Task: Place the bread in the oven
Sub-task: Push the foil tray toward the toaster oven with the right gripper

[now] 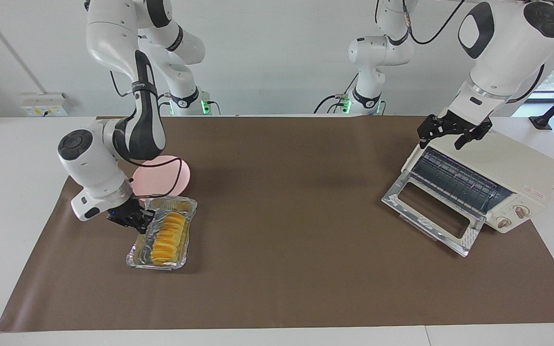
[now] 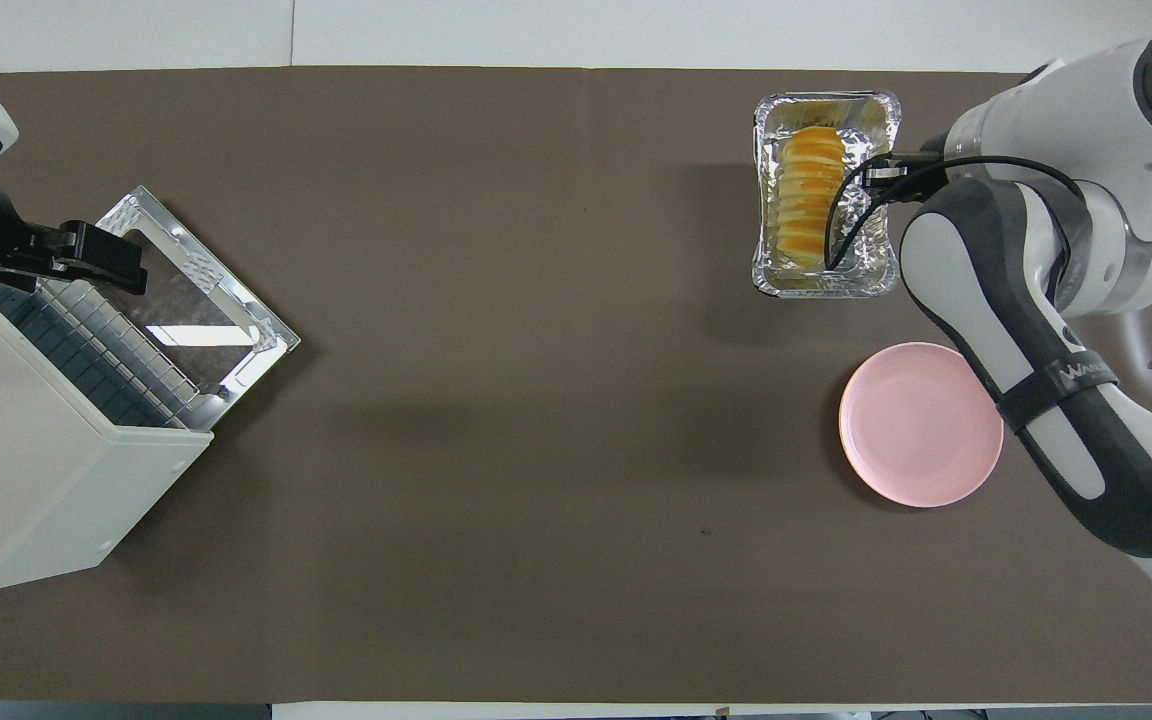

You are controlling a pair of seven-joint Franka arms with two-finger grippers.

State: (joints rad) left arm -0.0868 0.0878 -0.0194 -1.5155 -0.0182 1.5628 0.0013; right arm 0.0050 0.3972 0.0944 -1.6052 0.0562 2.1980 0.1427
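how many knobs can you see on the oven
2, both on the cream-white boxy toaster oven front panel beside its open door: one knob, the other knob just below it. None seem hidden.

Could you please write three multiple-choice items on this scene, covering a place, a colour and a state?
1. Where is the bread?
A. in the foil tray
B. on the plate
C. in the oven

2. What colour is the plate?
A. blue
B. pink
C. green

3. How is the oven door?
A. shut
B. taken off
C. dropped open

Answers: 1 A, the slices lie in the tray, at whose rim the right gripper is; 2 B, pink in both views; 3 C, the door lies open and the rack shows, with the left gripper over the oven.
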